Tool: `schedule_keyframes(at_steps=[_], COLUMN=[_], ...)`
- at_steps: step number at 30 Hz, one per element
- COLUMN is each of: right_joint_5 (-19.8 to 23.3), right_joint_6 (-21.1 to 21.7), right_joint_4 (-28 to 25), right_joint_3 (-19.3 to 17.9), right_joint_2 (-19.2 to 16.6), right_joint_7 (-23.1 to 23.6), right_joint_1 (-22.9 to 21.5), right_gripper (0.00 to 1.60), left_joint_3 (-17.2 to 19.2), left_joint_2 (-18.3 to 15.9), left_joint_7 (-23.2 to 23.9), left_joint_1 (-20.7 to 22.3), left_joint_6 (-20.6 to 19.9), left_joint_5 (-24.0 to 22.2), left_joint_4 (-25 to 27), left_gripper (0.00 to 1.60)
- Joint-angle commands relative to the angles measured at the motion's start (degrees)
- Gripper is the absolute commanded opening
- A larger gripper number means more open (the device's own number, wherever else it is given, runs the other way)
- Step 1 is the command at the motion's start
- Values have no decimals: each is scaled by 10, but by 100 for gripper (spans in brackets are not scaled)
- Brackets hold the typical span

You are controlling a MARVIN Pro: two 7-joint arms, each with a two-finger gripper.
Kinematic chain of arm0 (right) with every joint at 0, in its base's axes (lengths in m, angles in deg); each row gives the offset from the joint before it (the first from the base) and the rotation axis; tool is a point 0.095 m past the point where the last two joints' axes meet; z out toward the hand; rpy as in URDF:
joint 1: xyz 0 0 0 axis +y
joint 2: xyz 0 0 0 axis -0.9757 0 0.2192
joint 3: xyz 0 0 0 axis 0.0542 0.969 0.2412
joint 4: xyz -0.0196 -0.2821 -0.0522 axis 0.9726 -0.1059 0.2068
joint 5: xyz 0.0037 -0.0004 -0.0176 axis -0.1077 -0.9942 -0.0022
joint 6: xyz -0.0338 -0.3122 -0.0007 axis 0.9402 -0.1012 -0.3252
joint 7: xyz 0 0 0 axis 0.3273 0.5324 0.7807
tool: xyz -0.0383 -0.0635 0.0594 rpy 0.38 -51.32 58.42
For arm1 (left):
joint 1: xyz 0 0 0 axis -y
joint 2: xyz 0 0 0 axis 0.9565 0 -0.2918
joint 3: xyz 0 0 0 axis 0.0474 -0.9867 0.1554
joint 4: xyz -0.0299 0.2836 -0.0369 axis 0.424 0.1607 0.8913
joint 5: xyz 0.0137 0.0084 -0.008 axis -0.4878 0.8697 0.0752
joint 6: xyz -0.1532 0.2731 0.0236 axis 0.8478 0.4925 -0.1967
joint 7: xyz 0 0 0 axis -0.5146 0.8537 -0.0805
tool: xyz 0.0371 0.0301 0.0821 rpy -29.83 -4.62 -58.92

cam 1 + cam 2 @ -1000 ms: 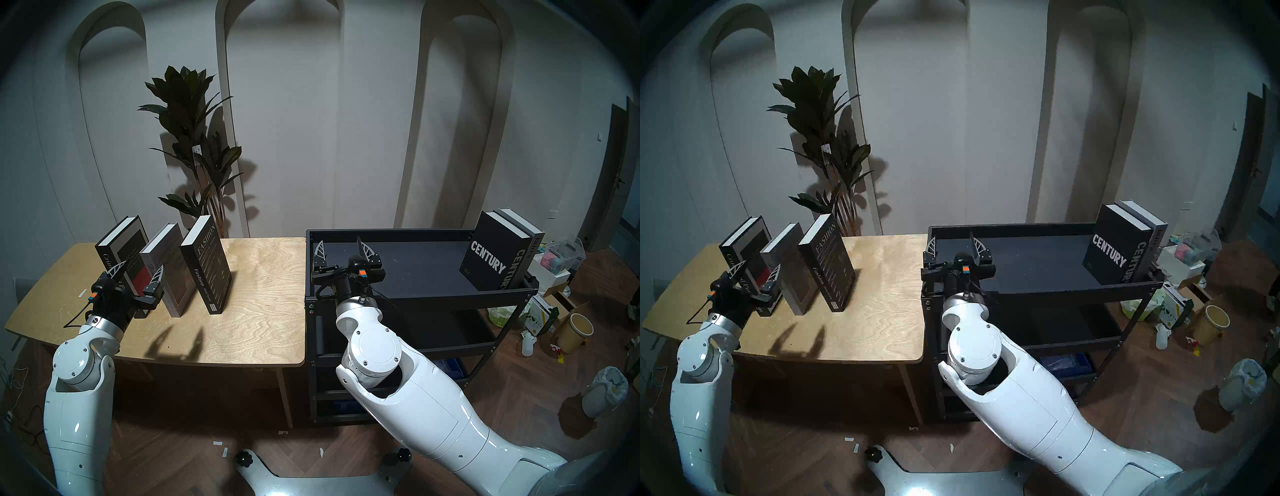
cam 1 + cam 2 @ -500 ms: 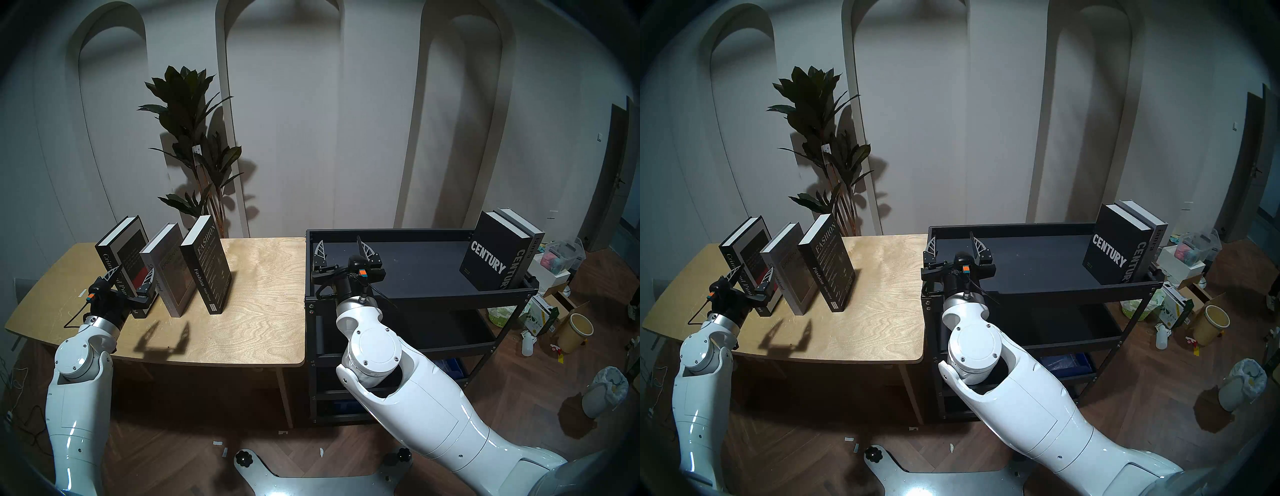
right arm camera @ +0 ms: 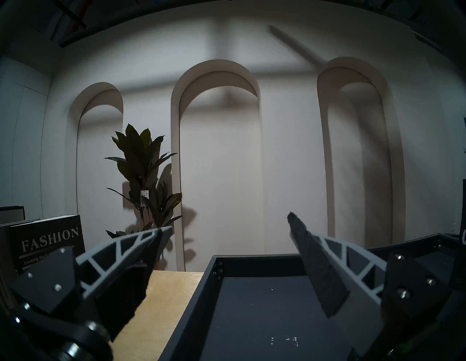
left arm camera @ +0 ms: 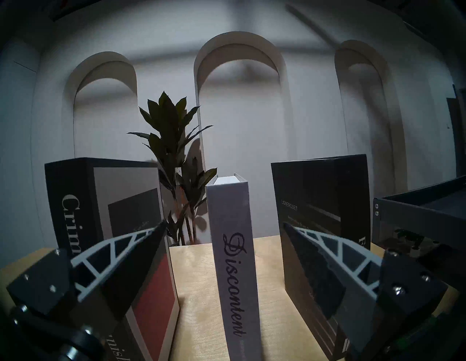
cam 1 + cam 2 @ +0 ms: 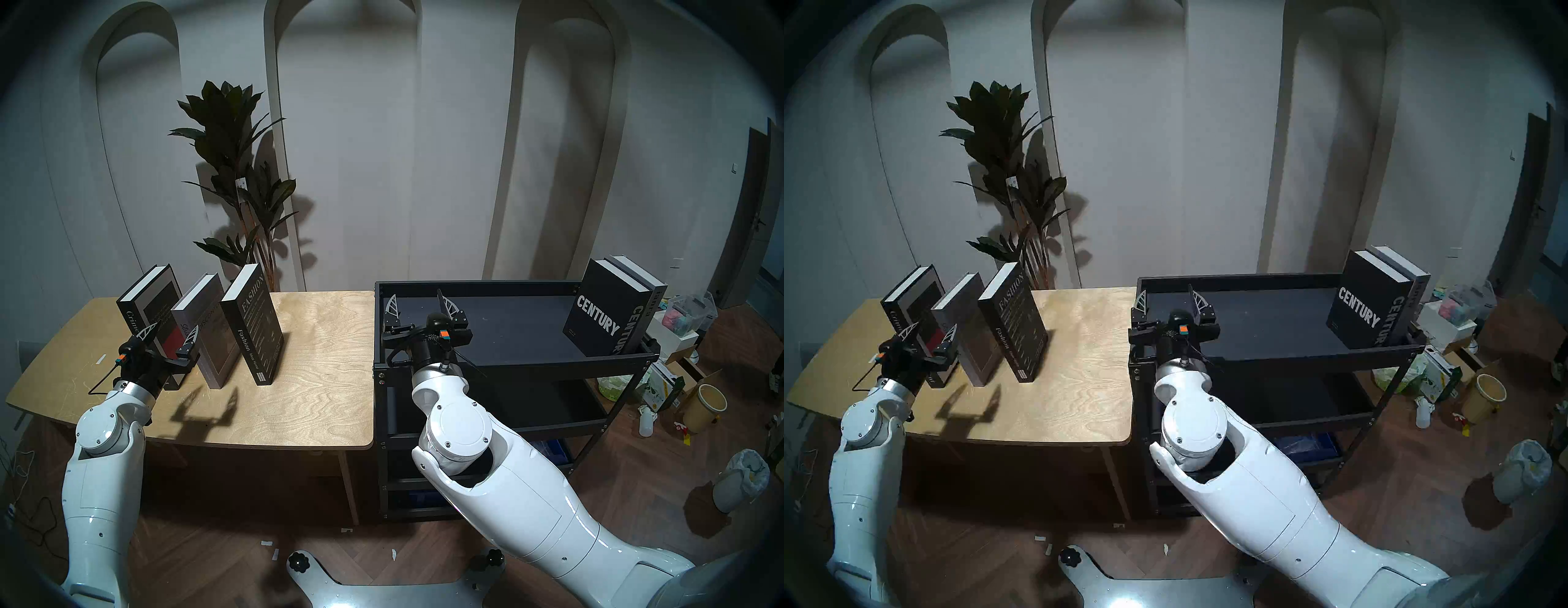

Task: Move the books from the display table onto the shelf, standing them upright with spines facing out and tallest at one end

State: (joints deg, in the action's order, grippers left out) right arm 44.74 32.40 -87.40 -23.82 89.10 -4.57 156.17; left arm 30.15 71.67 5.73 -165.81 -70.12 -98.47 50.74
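Three books stand upright on the display table (image 5: pixel 318 382): Crime and Punishment (image 5: pixel 146 305), grey Discontent (image 5: pixel 208 327) and black Fashion (image 5: pixel 254 322). My left gripper (image 5: pixel 172 333) is open in front of them, holding nothing. In the left wrist view the Discontent spine (image 4: pixel 234 264) stands centred ahead of the left gripper (image 4: pixel 224 224), apart from both fingers. Century (image 5: pixel 602 314) and a grey book (image 5: pixel 649 293) stand upright at the right end of the shelf (image 5: pixel 509 361). Over the shelf's left end my right gripper (image 5: pixel 418 299) hangs open and empty.
A tall potted plant (image 5: pixel 237 170) stands behind the table against the arched wall. Boxes, a beige bucket (image 5: pixel 706 405) and a lined trash bin (image 5: pixel 740 479) clutter the floor right of the shelf. The shelf butts against the table's right edge.
My left gripper dipped left and lower in front of Crime and Punishment, then came back right and up toward Discontent. The right arm and all books stayed put.
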Motion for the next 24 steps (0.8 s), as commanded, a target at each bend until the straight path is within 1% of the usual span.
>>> schedule_keyframes(at_steps=[1, 14, 21, 22, 23, 24], right_joint_5=[0, 0, 0, 0, 0, 0], right_joint_6=[-4, -4, -4, -4, -4, -4], right_joint_4=[-10, -10, -10, -10, -10, -10], right_joint_3=[-1, -1, -1, -1, -1, -1], right_joint_2=[3, 3, 3, 3, 3, 3], right_joint_7=[0, 0, 0, 0, 0, 0], right_joint_1=[-5, -5, -5, -5, -5, -5], right_gripper=[160, 160, 160, 160, 160, 160], left_joint_3=[-3, -32, -37, -39, -39, -39], left_joint_2=[-20, -34, -40, -41, -40, -39], left_joint_7=[9, 26, 37, 42, 46, 48], left_joint_1=[47, 106, 136, 139, 142, 144], left_joint_6=[13, 12, 10, 9, 9, 8], left_joint_5=[-2, -4, -18, -21, -25, -29], left_joint_4=[-19, -68, -100, -103, -106, -108], left_gripper=[160, 160, 160, 147, 117, 78])
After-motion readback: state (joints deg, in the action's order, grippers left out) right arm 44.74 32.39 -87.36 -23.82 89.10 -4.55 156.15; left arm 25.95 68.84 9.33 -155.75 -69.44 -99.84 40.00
